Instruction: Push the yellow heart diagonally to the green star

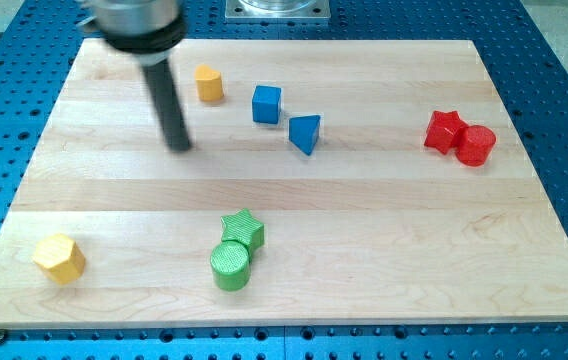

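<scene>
Looking upper left, you see my tip (179, 146), blurred, seemingly in front of and a little left of the yellow heart (209, 83); green star (243, 229) sits lower centre; no fingers on this rod.

The light is bright and even. The wooden board (384, 240) looks clean and has no glare. Small soft shadows sit right under the blocks. The dark rod (167, 95) above my tip (180, 147) looks blurry and smeared, but the blocks look sharp.
</scene>
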Controlling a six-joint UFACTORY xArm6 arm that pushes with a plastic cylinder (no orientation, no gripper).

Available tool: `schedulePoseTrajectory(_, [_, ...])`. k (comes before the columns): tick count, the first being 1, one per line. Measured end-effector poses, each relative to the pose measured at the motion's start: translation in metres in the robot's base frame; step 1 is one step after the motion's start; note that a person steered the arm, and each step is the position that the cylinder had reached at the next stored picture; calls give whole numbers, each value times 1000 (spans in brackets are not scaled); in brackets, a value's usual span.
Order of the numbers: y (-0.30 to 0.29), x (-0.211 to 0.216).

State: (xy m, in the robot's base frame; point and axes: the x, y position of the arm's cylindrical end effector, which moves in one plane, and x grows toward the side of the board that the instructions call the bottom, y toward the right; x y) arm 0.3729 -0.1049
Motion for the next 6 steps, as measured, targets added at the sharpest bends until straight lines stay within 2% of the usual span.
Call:
schedulePoseTrajectory(1, [48,-67])
schedulePoseTrajectory(2, [39,-79])
schedulePoseTrajectory(3, [-18,-77])
schedulePoseTrajectory(4, [-43,-82])
schedulePoseTrajectory(5, [-38,-88])
schedulePoseTrajectory(6, [-87,-61])
